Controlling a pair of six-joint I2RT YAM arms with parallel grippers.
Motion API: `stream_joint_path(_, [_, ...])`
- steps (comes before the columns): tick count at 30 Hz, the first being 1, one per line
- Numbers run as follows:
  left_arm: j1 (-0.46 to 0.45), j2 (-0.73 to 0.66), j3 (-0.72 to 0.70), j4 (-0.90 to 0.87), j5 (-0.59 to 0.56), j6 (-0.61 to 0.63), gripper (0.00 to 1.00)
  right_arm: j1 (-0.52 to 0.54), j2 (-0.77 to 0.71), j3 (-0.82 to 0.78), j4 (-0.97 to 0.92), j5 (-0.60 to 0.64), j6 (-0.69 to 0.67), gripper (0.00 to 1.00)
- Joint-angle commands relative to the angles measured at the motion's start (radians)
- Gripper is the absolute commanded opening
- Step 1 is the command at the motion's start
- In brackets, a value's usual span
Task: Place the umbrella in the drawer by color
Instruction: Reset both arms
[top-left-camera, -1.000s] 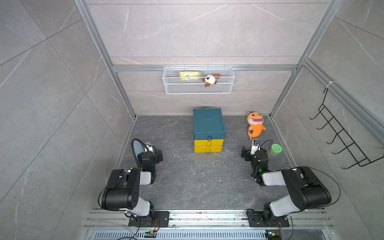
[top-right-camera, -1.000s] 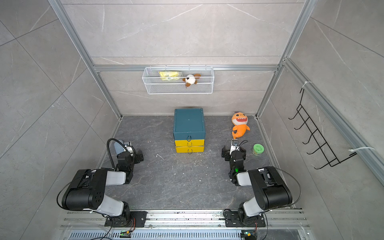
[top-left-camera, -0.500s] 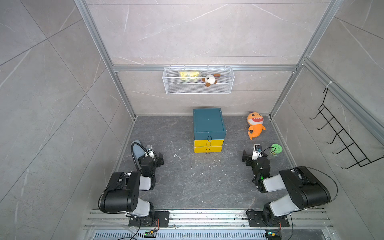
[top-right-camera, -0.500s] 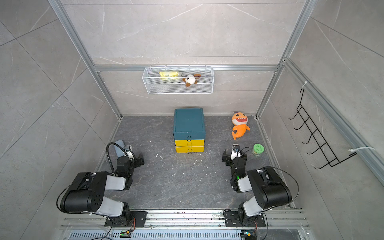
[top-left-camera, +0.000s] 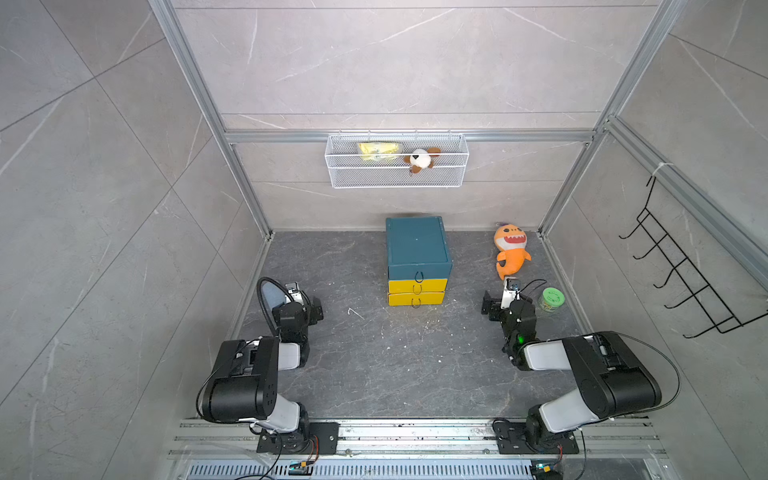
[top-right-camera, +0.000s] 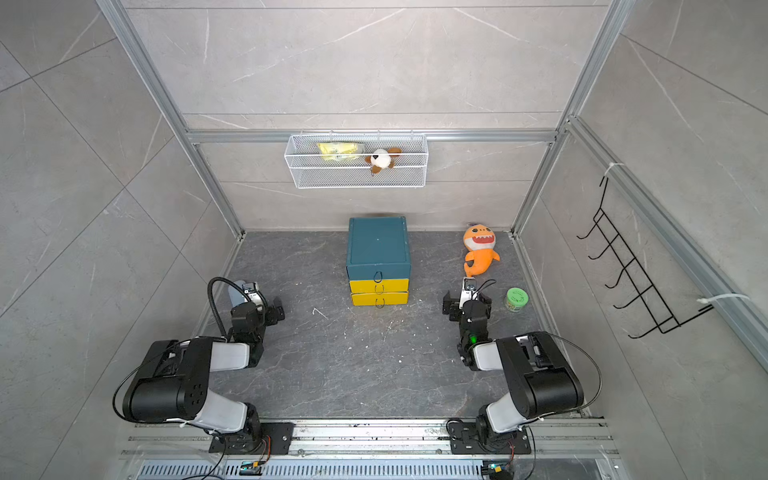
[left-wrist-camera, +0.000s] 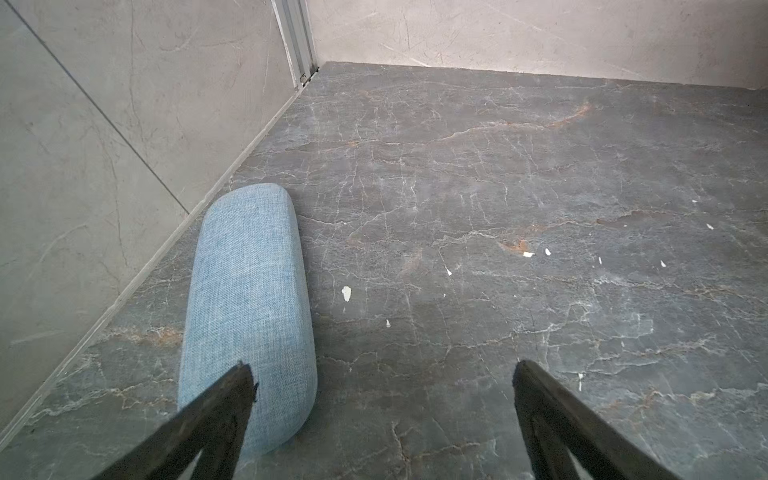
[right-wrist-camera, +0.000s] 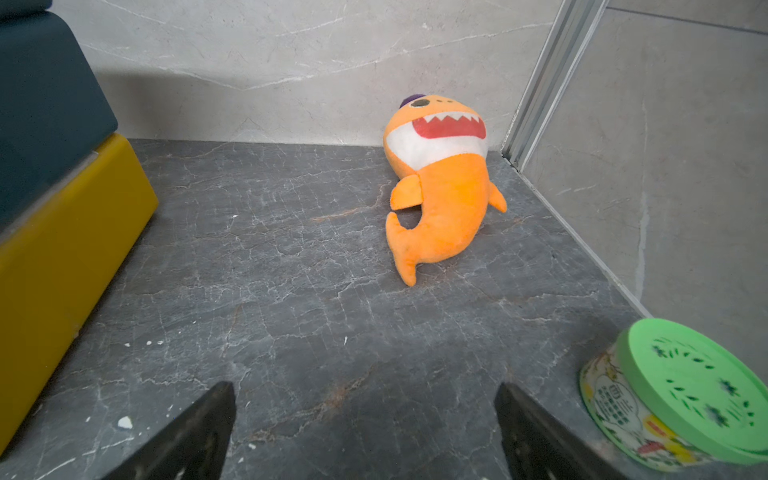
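Hovering spread just beside the blue umbrella (left-wrist-camera: 249, 291) at the counter's (top-left-camera: 395, 353) 9 o'clock edge, the left claw (left-wrist-camera: 382, 368) is likely lining up a grasp; the right claw (right-wrist-camera: 365, 388), spread too, idles by the jar (right-wrist-camera: 681, 395); drawers (top-left-camera: 417, 270) shut at 12 o'clock.

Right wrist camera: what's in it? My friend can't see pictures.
An orange toy shark lies on a dark stone floor by the wall corner. Also in view: a green-lidded jar, a blue-and-yellow drawer chest, and two open black fingers.
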Motion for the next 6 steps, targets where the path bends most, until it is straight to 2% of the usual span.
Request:
stream_joint_path(1, [-0.003,-0.006,0.015,0.02,-0.018,-0.01,1.0,-0.004,-0.008,0.005,-0.023,-0.009,0.013,1.0])
stream_joint_path(3, [-0.002,-0.003,0.028,-0.004,0.037,0.008,1.0,-0.005,-0.008,0.005,-0.023,-0.009,0.012,1.0])
stream_joint_path(6, [-0.001,-0.001,0.033,-0.009,0.05,0.009,1.0,-0.004,-0.008,0.005,-0.022,-0.009,0.013,1.0])
